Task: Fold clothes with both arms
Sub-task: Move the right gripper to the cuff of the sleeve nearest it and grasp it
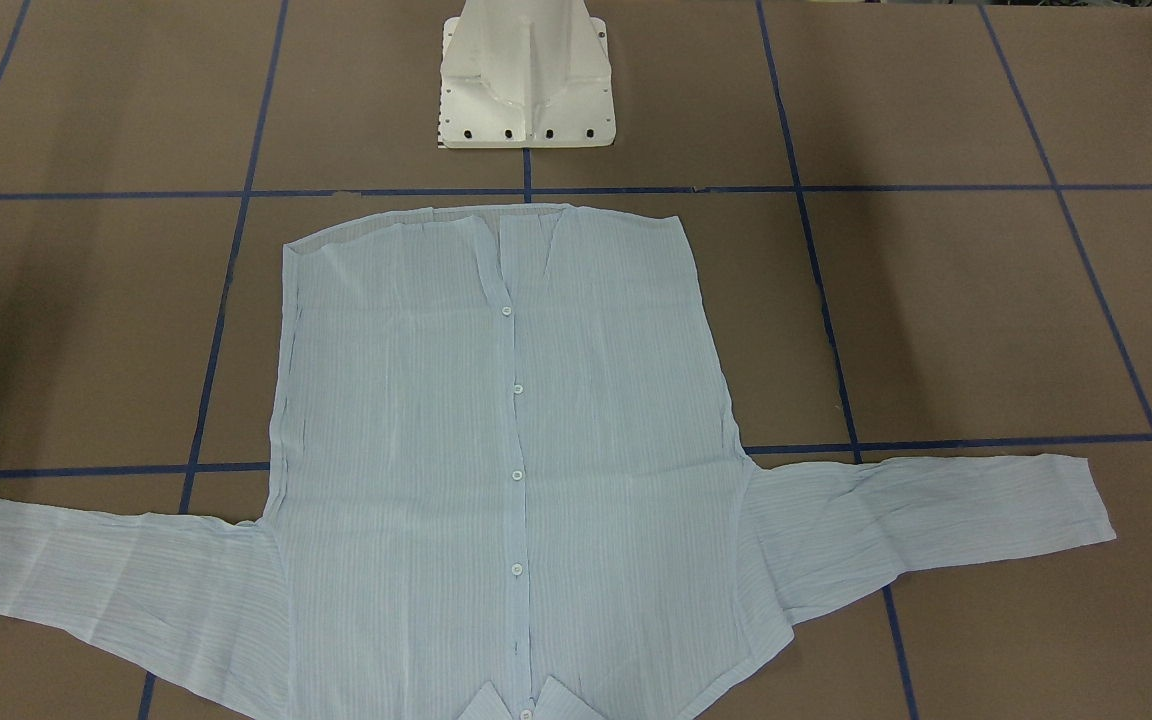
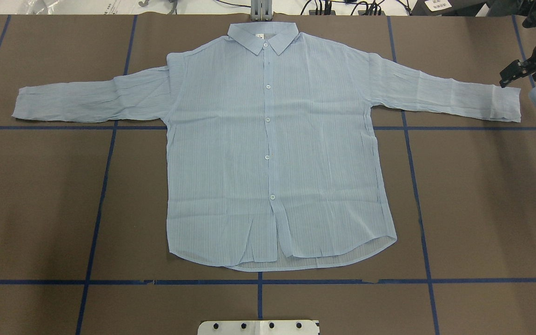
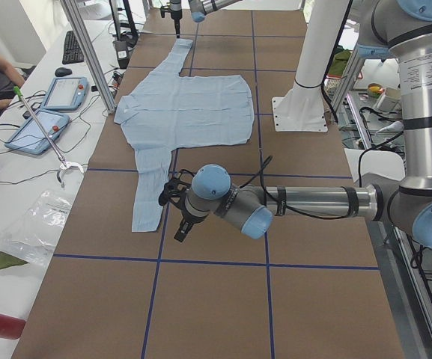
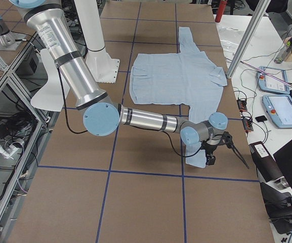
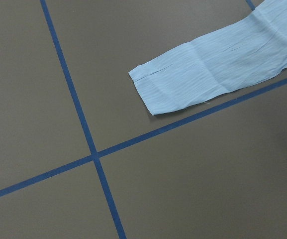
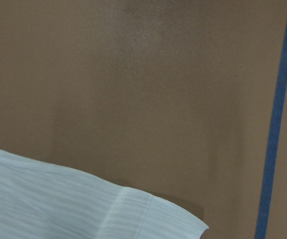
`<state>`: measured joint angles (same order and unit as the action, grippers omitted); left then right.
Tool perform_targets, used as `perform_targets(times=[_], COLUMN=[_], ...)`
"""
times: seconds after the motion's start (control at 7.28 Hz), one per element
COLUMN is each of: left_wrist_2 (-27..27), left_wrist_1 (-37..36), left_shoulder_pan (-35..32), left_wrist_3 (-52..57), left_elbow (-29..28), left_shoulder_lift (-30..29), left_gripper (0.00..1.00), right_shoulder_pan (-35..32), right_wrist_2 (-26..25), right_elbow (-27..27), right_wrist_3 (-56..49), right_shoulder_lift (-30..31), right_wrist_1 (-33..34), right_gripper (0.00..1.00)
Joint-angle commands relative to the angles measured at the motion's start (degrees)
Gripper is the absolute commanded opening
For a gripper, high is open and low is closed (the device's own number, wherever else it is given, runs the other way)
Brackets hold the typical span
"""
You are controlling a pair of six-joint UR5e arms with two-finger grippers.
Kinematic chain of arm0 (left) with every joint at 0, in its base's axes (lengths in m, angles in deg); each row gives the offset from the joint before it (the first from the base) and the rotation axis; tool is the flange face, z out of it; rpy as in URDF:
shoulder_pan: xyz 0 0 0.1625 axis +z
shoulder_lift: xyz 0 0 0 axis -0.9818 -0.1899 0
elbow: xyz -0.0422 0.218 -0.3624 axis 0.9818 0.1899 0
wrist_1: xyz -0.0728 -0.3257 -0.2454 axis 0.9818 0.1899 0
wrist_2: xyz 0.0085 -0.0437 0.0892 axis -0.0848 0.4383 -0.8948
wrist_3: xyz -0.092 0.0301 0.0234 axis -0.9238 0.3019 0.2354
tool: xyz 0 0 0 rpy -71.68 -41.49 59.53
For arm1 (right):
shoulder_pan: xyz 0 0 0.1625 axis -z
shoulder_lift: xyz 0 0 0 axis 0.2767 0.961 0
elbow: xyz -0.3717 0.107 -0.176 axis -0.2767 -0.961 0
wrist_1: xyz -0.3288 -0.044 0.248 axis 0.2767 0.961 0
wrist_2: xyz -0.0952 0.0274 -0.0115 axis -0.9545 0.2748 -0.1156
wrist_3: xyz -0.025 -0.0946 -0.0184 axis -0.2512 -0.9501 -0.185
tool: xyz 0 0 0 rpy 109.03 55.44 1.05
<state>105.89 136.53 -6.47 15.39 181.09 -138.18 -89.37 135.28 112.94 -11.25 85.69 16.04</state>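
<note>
shirt (image 2: 268, 149): lay flat and face-up on the brown table (image 2: 40, 195), buttoned, collar at the far edge from the robot, hem toward the white pedestal base (image 1: 526, 80), both sleeves spread straight out sideways.
overhead view: showed the whole shirt, plus only the right gripper (image 2: 517, 72) at the frame's right edge, just beyond the right cuff (image 2: 505, 104). Left arm was out of frame.
front-facing view: showed just a tip of the left gripper at the right edge; collar was cut off at the bottom edge and one sleeve ran out of frame.
exterior left view: the only one with the whole left gripper (image 3: 174, 209), well above the table just beside the left cuff (image 3: 144, 221).
exterior right view: right gripper (image 4: 216, 149) sat right at the end of the near sleeve.
left wrist view: left cuff (image 5: 168, 89) lay beside a crossing of blue tape lines (image 5: 96, 154); no fingers in frame.
right wrist view: right cuff (image 6: 148, 214) filled the lower left corner, close up; no fingers in frame.
left fingers: open, seen from the side only; nothing seen held.
right fingers: open too, a dark shape at the frame edge; contact with the cuff unclear.
</note>
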Motion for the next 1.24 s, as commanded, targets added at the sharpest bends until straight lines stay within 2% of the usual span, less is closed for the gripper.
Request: perform_targets(times=[0.0,0.27,0.41,0.55,0.96,1.1], left_wrist_2=[0.01,0.01,0.01,0.01,0.01,0.01], left_wrist_1=[0.14,0.14,0.14,0.14,0.14,0.14], left_shoulder_pan=[0.09,0.09,0.17,0.17,0.17,0.09], left_wrist_3=[-2.22,-2.5,-2.59,-2.59,-2.59,-2.59], left_elbow=[0.11,0.29,0.29,0.29,0.38,0.38], left_shoulder_lift=[-0.13,-0.13,-0.13,-0.21,-0.21,-0.21], left_gripper=[1.0,1.0,1.0,1.0,1.0,1.0], right_shoulder_pan=[0.36,0.27,0.35,0.44,0.44,0.44], right_wrist_2=[-1.33,-1.94,-3.25,-3.26,-3.35,-3.26], right_elbow=[-1.87,-3.88,-5.98,-6.7,-8.64,-8.73], right_wrist_3=[1.28,1.28,1.37,1.37,1.46,1.72], right_shoulder_lift=[-0.32,-0.15,-0.32,-0.76,-2.08,-2.17], right_wrist_1=[-2.17,-3.82,-6.53,-6.56,-6.47,-6.47], right_gripper=[0.99,0.96,0.89,0.8,0.61,0.59])
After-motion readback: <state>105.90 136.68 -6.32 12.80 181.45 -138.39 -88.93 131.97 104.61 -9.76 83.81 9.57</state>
